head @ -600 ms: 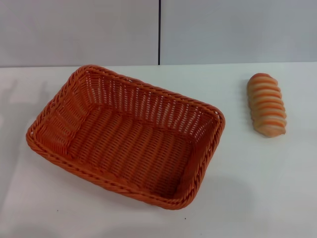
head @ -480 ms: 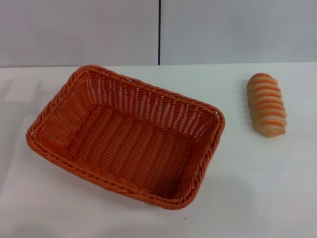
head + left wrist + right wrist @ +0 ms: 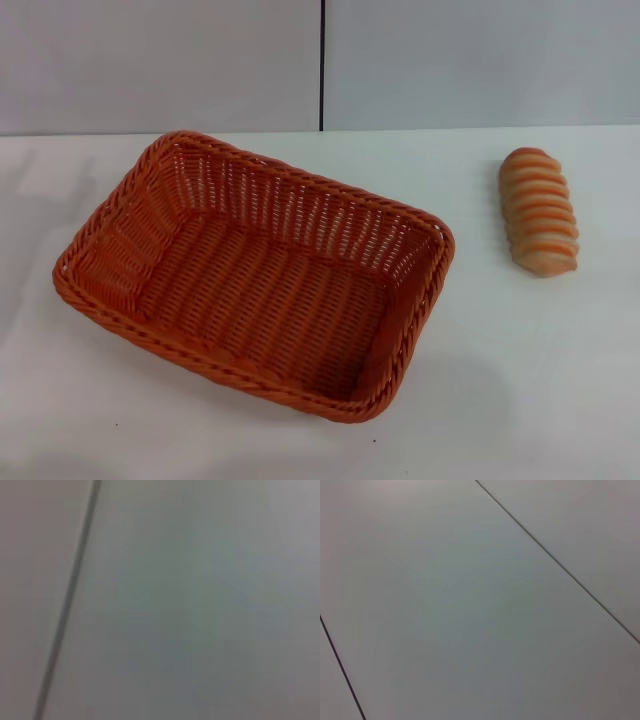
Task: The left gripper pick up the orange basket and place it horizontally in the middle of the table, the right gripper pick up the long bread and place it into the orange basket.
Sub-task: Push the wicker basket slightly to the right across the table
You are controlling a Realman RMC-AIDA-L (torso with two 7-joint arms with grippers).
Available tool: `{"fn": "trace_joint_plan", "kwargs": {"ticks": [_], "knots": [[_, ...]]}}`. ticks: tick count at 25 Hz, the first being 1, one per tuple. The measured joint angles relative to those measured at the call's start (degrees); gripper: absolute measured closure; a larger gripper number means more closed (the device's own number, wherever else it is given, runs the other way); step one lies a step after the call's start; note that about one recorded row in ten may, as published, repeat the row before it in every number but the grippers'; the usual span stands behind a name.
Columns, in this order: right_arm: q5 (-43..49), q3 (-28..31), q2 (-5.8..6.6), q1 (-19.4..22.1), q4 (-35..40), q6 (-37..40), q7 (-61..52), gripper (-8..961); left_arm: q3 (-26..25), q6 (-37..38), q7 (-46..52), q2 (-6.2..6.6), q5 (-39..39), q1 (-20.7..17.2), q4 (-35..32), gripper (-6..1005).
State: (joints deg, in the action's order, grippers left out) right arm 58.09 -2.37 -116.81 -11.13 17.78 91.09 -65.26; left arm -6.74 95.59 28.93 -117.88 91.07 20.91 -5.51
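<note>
The orange basket (image 3: 255, 272) sits empty on the white table (image 3: 520, 370), left of centre in the head view, turned at a slant with one corner toward the back. The long bread (image 3: 539, 211), a ridged orange-and-cream loaf, lies on the table to the basket's right, well apart from it, its long axis running front to back. Neither gripper shows in any view. Both wrist views show only plain grey panels with thin dark seams.
A grey wall (image 3: 160, 60) with a vertical dark seam (image 3: 321, 65) rises behind the table's back edge. Bare tabletop lies between the basket and the bread and along the front.
</note>
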Motion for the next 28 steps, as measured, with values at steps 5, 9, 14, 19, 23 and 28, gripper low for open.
{"fn": "trace_joint_plan", "kwargs": {"ticks": [5, 9, 14, 19, 23, 28], "knots": [[0.31, -0.01, -0.05, 0.03, -0.64, 0.01, -0.06, 171, 1.49, 2.42, 0.25, -0.15, 0.06, 1.33, 0.09, 210], [0.66, 0.0, 0.0, -0.14, -0.84, -0.2, -0.07, 171, 2.59, 0.2, 7.83, 0.39, 0.68, 3.22, -2.31, 210], [0.77, -0.01, 0.04, -0.13, -0.96, -0.45, -0.06, 171, 14.27, -4.59, 35.03, 1.29, 2.58, 6.8, -18.42, 211], [0.97, 0.0, 0.06, 0.09, -1.01, -1.3, 0.42, 171, 31.96, -8.37, 58.6, 0.92, 3.54, 7.08, -38.82, 212], [1.5, 0.0, 0.09, 0.21, -1.01, -2.36, 0.68, 171, 44.34, -12.68, 72.83, 1.8, 12.77, 6.61, -54.29, 212], [1.59, 0.0, 0.06, 0.28, -0.99, -4.07, 1.36, 171, 49.68, -14.47, 84.32, 0.28, 28.78, 7.9, -66.66, 213]]}}
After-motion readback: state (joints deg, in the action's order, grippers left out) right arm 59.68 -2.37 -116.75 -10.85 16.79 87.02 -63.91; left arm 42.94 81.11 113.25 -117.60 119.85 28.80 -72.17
